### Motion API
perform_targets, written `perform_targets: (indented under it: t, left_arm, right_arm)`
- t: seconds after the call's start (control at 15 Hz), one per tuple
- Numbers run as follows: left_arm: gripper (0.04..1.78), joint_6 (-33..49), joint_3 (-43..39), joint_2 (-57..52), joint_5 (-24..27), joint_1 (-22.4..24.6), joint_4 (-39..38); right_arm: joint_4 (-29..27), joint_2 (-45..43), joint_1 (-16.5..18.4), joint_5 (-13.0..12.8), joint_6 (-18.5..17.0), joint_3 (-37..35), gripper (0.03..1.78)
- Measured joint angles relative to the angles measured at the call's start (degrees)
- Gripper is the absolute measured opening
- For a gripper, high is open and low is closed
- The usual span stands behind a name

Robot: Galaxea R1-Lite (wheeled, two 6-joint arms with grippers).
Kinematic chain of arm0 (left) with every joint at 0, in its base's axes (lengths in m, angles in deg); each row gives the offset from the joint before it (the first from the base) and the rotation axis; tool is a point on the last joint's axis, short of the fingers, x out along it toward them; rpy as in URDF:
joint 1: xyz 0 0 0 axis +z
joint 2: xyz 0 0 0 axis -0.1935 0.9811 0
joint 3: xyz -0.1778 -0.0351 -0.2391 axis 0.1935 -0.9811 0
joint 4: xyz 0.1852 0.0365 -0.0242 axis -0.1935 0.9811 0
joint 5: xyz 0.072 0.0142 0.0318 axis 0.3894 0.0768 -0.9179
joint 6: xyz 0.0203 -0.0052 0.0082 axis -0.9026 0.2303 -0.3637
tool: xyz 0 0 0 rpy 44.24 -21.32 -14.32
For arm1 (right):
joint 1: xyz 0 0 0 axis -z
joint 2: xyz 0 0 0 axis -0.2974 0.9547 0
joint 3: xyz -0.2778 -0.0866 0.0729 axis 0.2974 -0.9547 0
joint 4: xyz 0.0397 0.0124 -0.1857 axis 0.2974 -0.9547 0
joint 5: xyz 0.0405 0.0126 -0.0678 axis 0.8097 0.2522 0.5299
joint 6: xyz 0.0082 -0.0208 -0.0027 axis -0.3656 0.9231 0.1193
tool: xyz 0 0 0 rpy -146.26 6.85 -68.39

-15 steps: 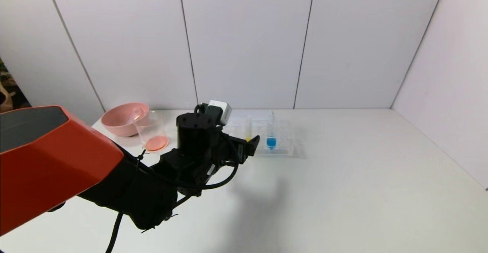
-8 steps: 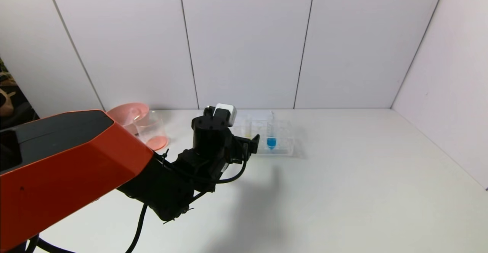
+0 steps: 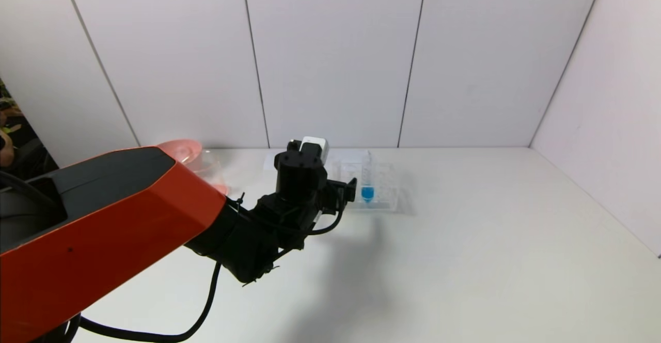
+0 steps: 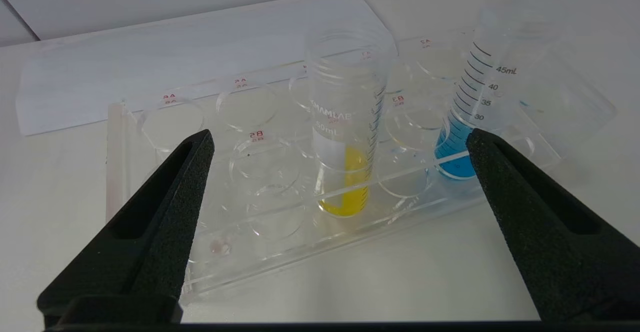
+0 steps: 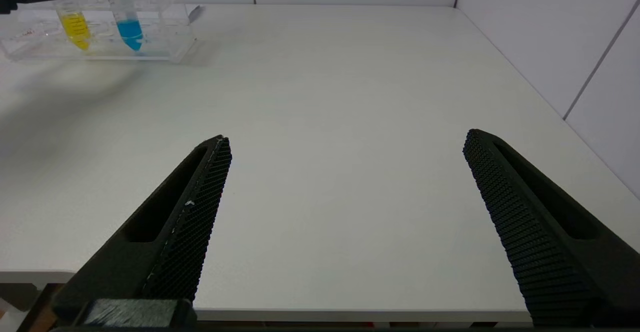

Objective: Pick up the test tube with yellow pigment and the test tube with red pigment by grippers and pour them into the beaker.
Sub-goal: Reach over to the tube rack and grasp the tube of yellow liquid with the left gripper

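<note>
The test tube with yellow pigment (image 4: 344, 137) stands upright in the clear rack (image 4: 280, 252) at the centre of the left wrist view, straight ahead between the wide-open fingers of the left tool (image 4: 340, 152), untouched; the right tool (image 5: 345, 182) hangs open, far off.

blue tube (image 4: 475, 92): 45mL, 40, 35, 30 | rack (image 4: 260, 252): B5

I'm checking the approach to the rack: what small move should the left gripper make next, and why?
Probably a short advance toward the rack, then close. The left gripper has its jaws wide open, and the test tube with yellow pigment stands upright in the rack between them but still ahead of the tips. The blue tube sits close to one jaw, so keep centred. The right gripper hangs open, far off.
</note>
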Motion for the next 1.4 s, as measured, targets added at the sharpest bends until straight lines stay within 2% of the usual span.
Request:
perform_targets:
  t: [0.33,0.67,1.2,1.4]
  left_arm:
    - [1.76,0.79,5.90,1.76,-3.89,-1.06,3.72]
    - [1.76,1.68,8.63,3.19,-4.19,-1.43,6.62]
    - [1.76,1.77,10.70,4.93,-5.02,-1.48,6.73]
    - [1.64,1.79,11.11,5.27,-4.69,-1.48,7.47]
  right_arm:
    - [0.00,0.00,0.02,0.04,0.00,0.00,1.70]
    - [0.00,0.00,0.02,0.00,0.00,0.00,1.70]
    - [0.00,0.00,0.02,0.04,0.00,0.00,1.70]
    - [0.00,0.00,0.02,0.02,0.00,0.00,1.70]
